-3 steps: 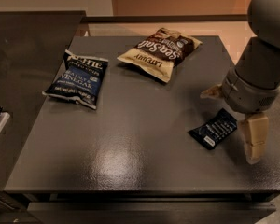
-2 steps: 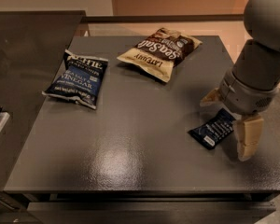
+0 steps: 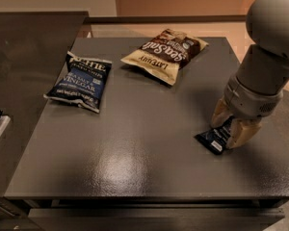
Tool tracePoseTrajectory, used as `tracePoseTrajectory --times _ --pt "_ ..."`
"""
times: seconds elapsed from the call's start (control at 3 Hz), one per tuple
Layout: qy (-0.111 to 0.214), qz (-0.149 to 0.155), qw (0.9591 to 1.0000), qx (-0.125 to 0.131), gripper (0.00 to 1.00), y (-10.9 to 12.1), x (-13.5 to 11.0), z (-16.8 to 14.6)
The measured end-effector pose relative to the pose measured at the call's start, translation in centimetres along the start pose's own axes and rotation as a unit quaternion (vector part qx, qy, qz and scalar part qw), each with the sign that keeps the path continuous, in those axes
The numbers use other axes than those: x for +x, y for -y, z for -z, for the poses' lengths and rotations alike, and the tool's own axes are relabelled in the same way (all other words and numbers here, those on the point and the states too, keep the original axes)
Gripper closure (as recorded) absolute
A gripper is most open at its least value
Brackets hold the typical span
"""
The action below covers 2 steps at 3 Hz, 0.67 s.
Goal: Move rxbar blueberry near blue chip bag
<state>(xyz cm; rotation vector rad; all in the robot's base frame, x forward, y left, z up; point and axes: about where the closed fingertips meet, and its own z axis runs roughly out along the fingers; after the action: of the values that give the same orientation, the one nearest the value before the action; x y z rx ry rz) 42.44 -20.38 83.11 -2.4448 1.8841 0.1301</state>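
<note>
gripper [image 3: 231, 129] low at right of frame, arm coming in from upper right; jaws closing in on the far end of the rxbar blueberry [image 3: 211, 139], one finger on each side and the bar between, not yet pinched; bar lies flat on the tabletop [image 3: 144, 148] at lower right, its near end poking out below-left of the fingers; blue chip bag [image 3: 79, 82] at upper left, well apart from the bar; cream sea salt bag [image 3: 164, 54] at top centre, between the two but further up

step in hand looks like securing the grasp before the lift; to do well: keep the pinch square across the bar's narrow width so the thin wrapper doesn't slip or twist; lift only just off the tabletop, then travel left toward the blue bag, keeping below the sea salt bag; set down just beside the blue bag, not on it

vs earlier frames: fingers were spread wide around the bar, now closing in on it; wrist has dropped lower; bar has not moved; both bags unchanged
</note>
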Motion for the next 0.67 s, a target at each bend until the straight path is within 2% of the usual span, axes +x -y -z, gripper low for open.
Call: tracePoseTrajectory --times 0.33,0.67 --pt "0.001 -0.001 1.0 0.002 0.85 0.1 0.0 0.1" --pt "0.008 -0.001 0.9997 0.022 1.0 0.5 -0.9 1.4"
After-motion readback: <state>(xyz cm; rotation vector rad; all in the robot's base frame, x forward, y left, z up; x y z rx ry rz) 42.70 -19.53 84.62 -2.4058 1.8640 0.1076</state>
